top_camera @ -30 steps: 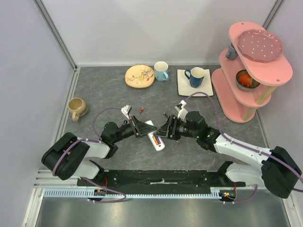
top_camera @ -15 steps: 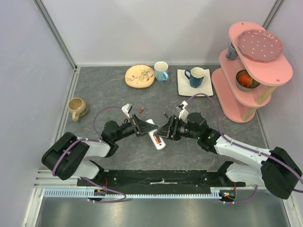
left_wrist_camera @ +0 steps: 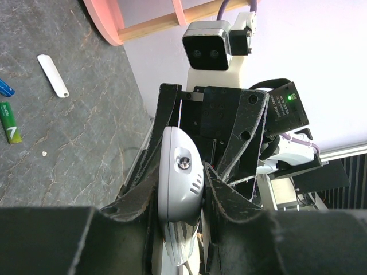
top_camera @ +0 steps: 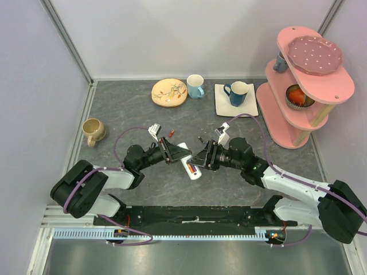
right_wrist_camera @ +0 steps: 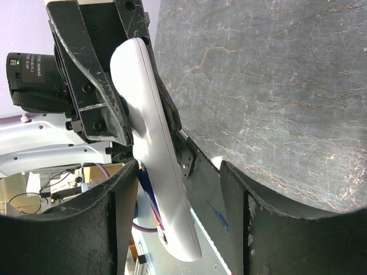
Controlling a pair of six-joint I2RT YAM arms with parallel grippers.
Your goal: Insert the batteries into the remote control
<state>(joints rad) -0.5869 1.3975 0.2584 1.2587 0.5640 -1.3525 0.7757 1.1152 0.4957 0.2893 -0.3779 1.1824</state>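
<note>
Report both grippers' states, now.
Left gripper: closed, holding the remote control.
Right gripper: open, jaws apart around the remote control's end, holding nothing.

Reaches inward with both arms, wrists facing. Clamps remote control (left_wrist_camera: 180,177) between left fingers (left_wrist_camera: 228,193); holds right fingers (right_wrist_camera: 109,229) spread around its end.

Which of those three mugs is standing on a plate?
The dark blue mug, on the white square plate; the pale blue mug and beige mug stand on grey tabletop.
</note>
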